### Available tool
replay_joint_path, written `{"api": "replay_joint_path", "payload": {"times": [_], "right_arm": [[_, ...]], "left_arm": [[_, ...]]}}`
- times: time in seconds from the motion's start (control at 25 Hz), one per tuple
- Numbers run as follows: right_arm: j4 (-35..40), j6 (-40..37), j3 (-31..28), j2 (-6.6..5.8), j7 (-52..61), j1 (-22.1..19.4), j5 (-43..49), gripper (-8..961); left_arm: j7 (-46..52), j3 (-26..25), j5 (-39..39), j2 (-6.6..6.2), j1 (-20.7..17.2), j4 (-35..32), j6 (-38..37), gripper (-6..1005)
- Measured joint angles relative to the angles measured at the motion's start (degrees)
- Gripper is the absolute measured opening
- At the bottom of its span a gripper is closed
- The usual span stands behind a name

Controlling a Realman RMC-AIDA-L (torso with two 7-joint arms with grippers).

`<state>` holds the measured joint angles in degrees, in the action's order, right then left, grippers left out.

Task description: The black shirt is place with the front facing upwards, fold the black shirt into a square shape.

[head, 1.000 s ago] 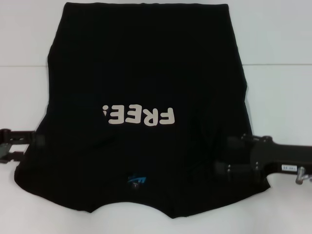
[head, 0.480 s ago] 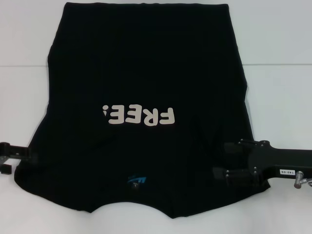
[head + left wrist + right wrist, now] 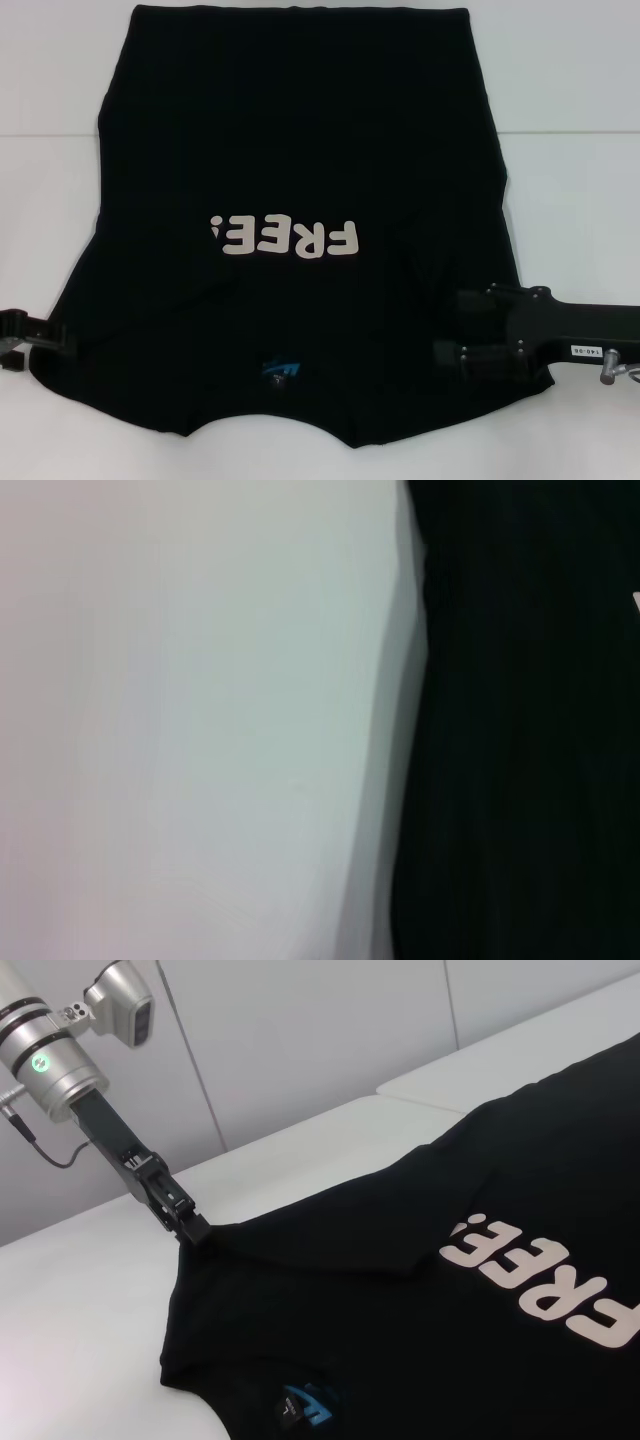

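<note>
While black shirt [image 3: 300, 200] is lying flat, print up, on white table [image 3: 580, 90], collar toward robot, both grippers are working at its near sleeve corners. Left gripper [image 3: 190, 1228] is sitting at left sleeve edge, tips apparently pinching cloth there, though grip is not fully visible. Right gripper [image 3: 450, 335] is resting over right sleeve; it is open, not holding. Judging cloth: light, limp, draping and wrinkling easily, not fragile. Best hold looking like sleeve or shoulder edges, pinched thin, lifted evenly on both sides.
</note>
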<state>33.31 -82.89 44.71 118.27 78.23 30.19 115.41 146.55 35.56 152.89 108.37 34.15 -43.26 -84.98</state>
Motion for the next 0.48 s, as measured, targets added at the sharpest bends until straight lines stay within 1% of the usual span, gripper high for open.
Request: {"api": "replay_joint_path", "payload": {"times": [0.24,0.36,0.48], "right_arm": [[0.00,-0.07,-0.11,-0.04,-0.01,0.19,-0.04,943],[0.00,-0.23,-0.11,-0.13,0.08,0.32,-0.05,943],[0.00,-0.34,-0.10,-0.14,0.16,0.35,-0.07,943]], "left_arm": [[-0.54,0.56,0.68,1.15,0.20,-2.19,0.36,838],[-0.54,0.65,2.20,1.38,0.45,-2.33,0.93,831],[-0.52,1.04,3.03,1.49,0.53,-2.24,1.28,700]]}}
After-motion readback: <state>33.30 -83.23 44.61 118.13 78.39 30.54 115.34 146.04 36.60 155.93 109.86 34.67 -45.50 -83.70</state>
